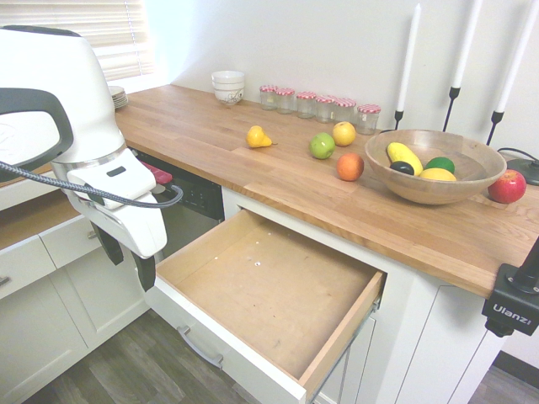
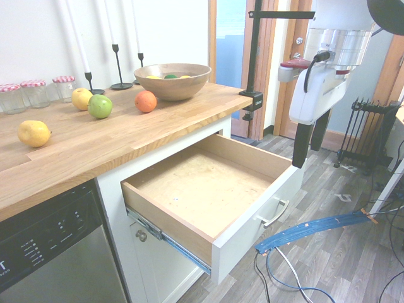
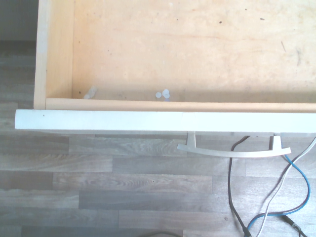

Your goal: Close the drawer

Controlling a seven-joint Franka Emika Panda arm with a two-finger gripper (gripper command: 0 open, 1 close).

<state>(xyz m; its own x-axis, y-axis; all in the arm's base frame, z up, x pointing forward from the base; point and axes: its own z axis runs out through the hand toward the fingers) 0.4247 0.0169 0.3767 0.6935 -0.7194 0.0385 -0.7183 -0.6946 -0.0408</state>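
The wide, shallow drawer with a white flat front, light wood sides and a plywood bottom (image 1: 269,290) is standing pulled far out from the white cabinet under the butcher-block wooden counter (image 1: 278,181). Its inside is bare apart from a few small pale specks near the front wall. A slim silver bar handle (image 3: 234,150) is sitting on the outer face of the front panel, which is hanging over the grey wood-plank floor (image 2: 328,265).

The robot's tool (image 2: 311,140), a pair of dark fingers under a white housing, is hanging in the air just beyond the drawer's front corner, above the floor and a little higher than the front panel, touching nothing. The two fingers are standing spread apart with nothing between them. The wrist view is looking straight down on the top edge of the front panel and the handle.

On the counter, a round wooden bowl holding yellow and green fruit (image 1: 434,164) is sitting near the wall, with a red apple (image 1: 507,186) just beside it. An orange (image 1: 349,167), a green apple (image 1: 322,146), a yellow apple (image 1: 343,133) and a yellow pear-shaped fruit (image 1: 257,137) are lying loose nearby. A row of glass jars with red checked lids (image 1: 320,103) is lining the wall.
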